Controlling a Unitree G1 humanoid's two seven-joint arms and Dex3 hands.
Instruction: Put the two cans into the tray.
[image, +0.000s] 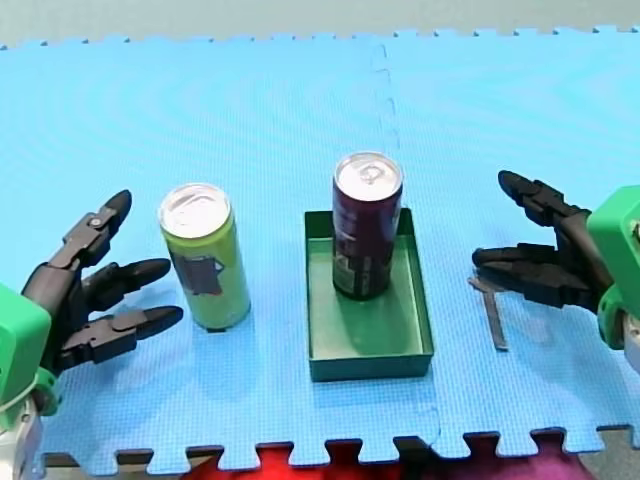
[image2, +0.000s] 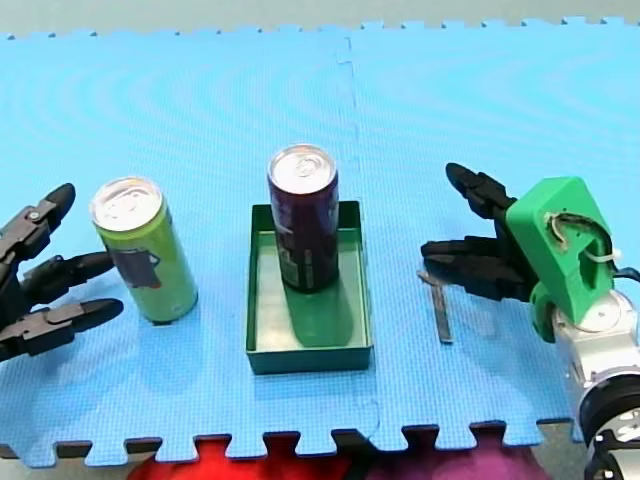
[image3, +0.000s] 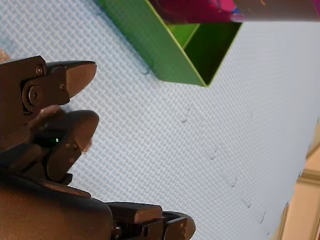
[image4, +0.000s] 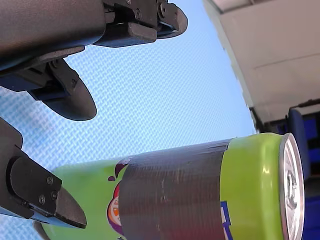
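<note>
fingers of left hand beside green can — apart

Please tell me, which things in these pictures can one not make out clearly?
- Green can, beside the open left hand: dark tape covers its label, second wrist view.
- Dark can in the tray: cut off by the edge, first wrist view.
- Grey strip beside the open right hand: too small to identify, head views.

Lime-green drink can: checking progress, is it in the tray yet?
Out: lime-green drink can stands upright on the blue foam mat, beside the green rectangular tray.
</note>
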